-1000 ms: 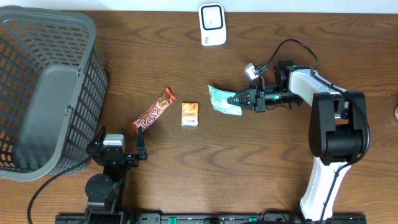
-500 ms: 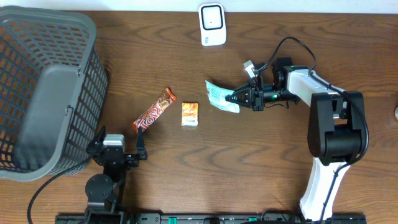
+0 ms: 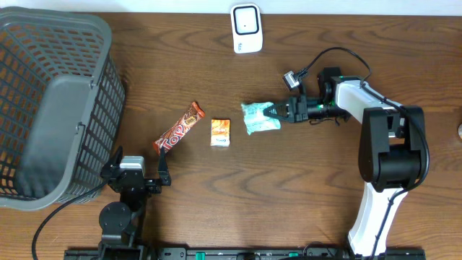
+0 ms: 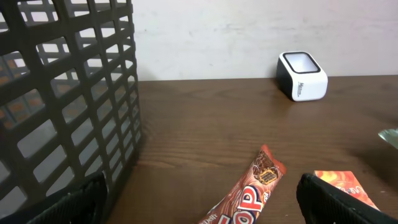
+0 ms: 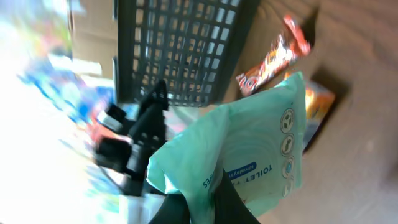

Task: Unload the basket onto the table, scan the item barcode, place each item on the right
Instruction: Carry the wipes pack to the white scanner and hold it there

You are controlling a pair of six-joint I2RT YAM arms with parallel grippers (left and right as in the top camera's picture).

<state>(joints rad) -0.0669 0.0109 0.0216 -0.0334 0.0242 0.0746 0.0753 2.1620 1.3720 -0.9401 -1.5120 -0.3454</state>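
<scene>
I am pinching the mint-green wipes packet in my right gripper, jaws squeezed almost together on its near edge, so the pack is fanning out ahead of my fingertips with the word TOILET showing on its face. From overhead, my right gripper is reaching in from the right side of the table, and the wipes packet is sitting at its tip, near the middle of the table; I cannot tell whether its far edge is touching the wood. Just beyond it, to its left, a small orange sachet is lying flat, and past that a brown chocolate bar is lying on a slant, neither one touching the other. My left gripper is hovering low at the near-left part of the table with its jaws spread wide and nothing between them; in its own camera the two dark fingers are framing the chocolate bar and the orange sachet ahead. The grey plastic basket is standing at the left edge, its lattice wall filling that side of my left view. Farthest off, the white scanner is standing at the back edge of the table by the wall, well apart from the packet I am holding, and it is showing in my left camera too.
</scene>
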